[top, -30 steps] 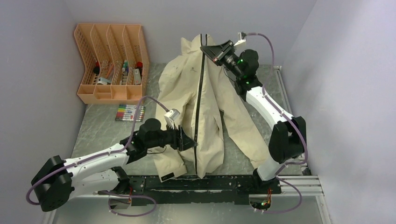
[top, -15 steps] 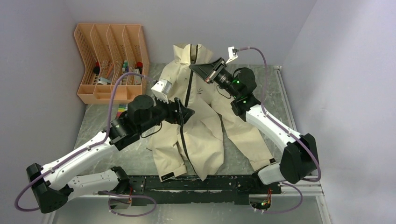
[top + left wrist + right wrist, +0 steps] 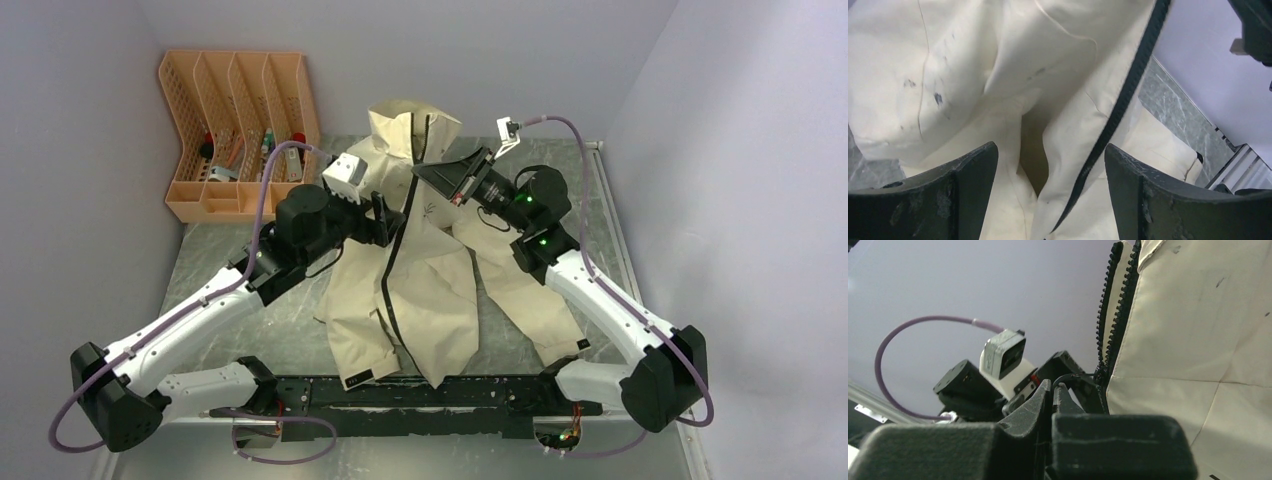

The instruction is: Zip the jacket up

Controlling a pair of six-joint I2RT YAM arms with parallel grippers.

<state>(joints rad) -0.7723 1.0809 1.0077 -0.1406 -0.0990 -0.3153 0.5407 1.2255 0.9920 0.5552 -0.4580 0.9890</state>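
The beige jacket [image 3: 440, 290] lies on the table, its collar raised toward the back wall. Its dark zipper [image 3: 392, 290] runs down the front. My right gripper [image 3: 422, 172] hangs at chest height. In the right wrist view it [image 3: 1054, 386] is shut on the thin dark zipper pull [image 3: 1073, 376], which leads to the zipper teeth [image 3: 1113, 305]. My left gripper [image 3: 398, 218] is just left of the zipper at the chest. In the left wrist view it [image 3: 1051, 167] is open, with jacket fabric [image 3: 998, 65] and the zipper [image 3: 1118, 110] below its fingers, nothing gripped.
An orange file organiser [image 3: 240, 130] with small items stands at the back left. The black mounting rail [image 3: 450, 392] runs along the near edge, under the jacket's hem. Grey walls close in on the back and both sides.
My left gripper let go of the lower jacket, opened and rose toward the chest. My right gripper came nearer with the pull, and the jacket's top slumped.
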